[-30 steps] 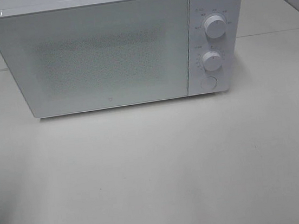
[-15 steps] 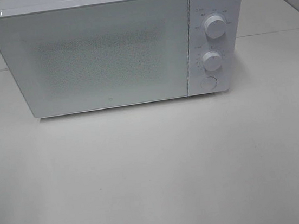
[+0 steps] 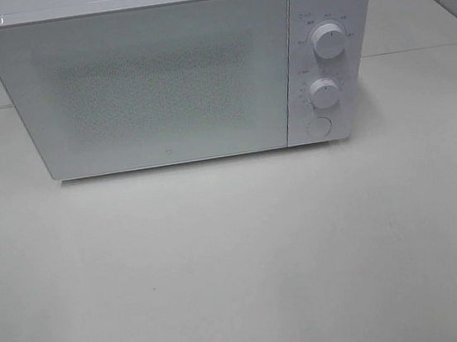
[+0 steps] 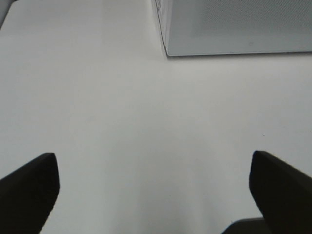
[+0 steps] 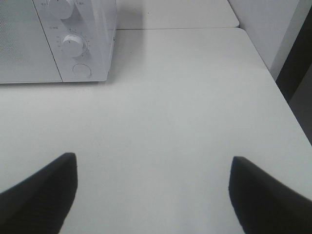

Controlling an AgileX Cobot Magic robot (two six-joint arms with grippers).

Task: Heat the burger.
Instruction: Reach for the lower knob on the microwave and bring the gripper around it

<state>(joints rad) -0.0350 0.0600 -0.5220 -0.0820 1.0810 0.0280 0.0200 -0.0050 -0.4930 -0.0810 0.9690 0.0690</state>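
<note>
a shut white microwave (image 3: 183, 72) sits at 12 o'clock on the counter (image 3: 240, 261). the left gripper (image 4: 155, 181) and right gripper (image 5: 153, 183) hang over the counter, jaws spread wide.

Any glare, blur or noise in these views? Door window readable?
Exterior high: flat even light, faint shadow under the microwave; door window grainy, nothing inside readable. Left wrist: table sharp, fingers of the left hand dark and soft-edged. Right wrist: knobs sharp, fingers of the right hand likewise blurred silhouettes.
</note>
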